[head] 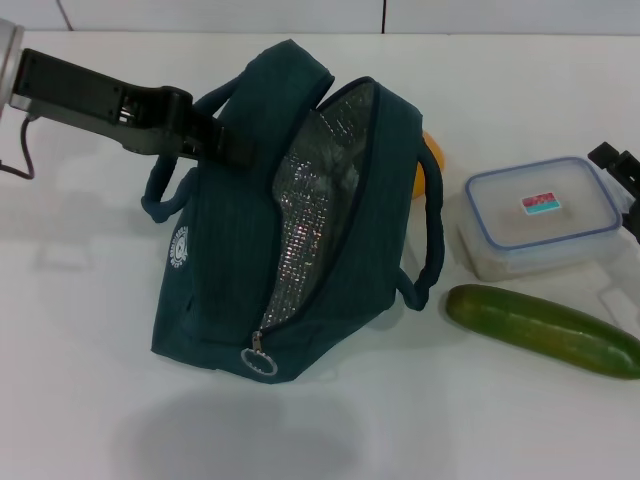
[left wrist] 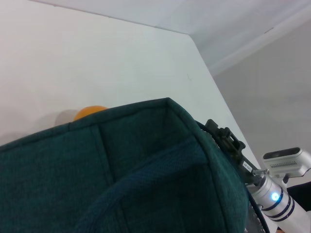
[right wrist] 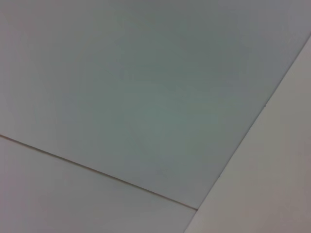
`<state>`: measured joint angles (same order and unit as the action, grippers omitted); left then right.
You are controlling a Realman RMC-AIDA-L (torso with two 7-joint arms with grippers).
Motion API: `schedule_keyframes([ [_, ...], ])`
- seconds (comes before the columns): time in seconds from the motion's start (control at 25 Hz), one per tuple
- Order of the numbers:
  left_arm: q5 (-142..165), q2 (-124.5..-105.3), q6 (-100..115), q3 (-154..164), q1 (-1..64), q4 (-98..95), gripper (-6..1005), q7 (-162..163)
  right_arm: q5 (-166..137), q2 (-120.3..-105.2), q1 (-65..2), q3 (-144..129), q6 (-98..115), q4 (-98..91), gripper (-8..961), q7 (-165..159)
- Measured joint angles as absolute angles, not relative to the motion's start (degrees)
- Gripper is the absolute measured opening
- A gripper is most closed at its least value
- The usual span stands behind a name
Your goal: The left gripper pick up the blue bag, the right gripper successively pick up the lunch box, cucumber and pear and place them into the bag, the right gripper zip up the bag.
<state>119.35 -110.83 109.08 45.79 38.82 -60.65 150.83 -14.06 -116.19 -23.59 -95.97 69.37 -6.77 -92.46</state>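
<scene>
The left tool (head: 235, 145) is closed on the side fabric of the blue bag (head: 230, 290), which is held tilted above the white worktop (head: 80, 300). The bag's unzipped mouth, lined with silver foil, is turned upward and toward the right, and its zipper pull (head: 259, 355) hangs at the lower front corner. The pear (head: 432, 160) is half hidden behind the bag. Just right of the bag lie the lunch box (head: 542, 215), lid up, and in front of it the cucumber (head: 542, 328), its long axis running left to right, angled slightly toward the robot at its right end. Only part of the right tool (head: 622, 175) is seen at the right edge beside the lunch box; it is open.
</scene>
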Motion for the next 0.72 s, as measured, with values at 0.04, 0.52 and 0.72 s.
schedule_keyframes([
  [0.04,119.35,-110.83,109.07,45.79,38.82,-60.65,45,150.73,-14.06,-116.19,-23.58,-95.97,69.36,-6.77,733,-92.40],
  [0.52,119.35,-110.83,109.12,45.88,38.81,-60.65,45,149.95,-14.15,-115.92,-23.67,-96.36,67.88,-6.74,531,-89.63],
  [0.72,119.35,-110.79,109.18,45.88,38.78,-60.65,45,149.65,-14.15,-116.01,-23.82,-96.57,67.39,-6.77,371,-89.57],
])
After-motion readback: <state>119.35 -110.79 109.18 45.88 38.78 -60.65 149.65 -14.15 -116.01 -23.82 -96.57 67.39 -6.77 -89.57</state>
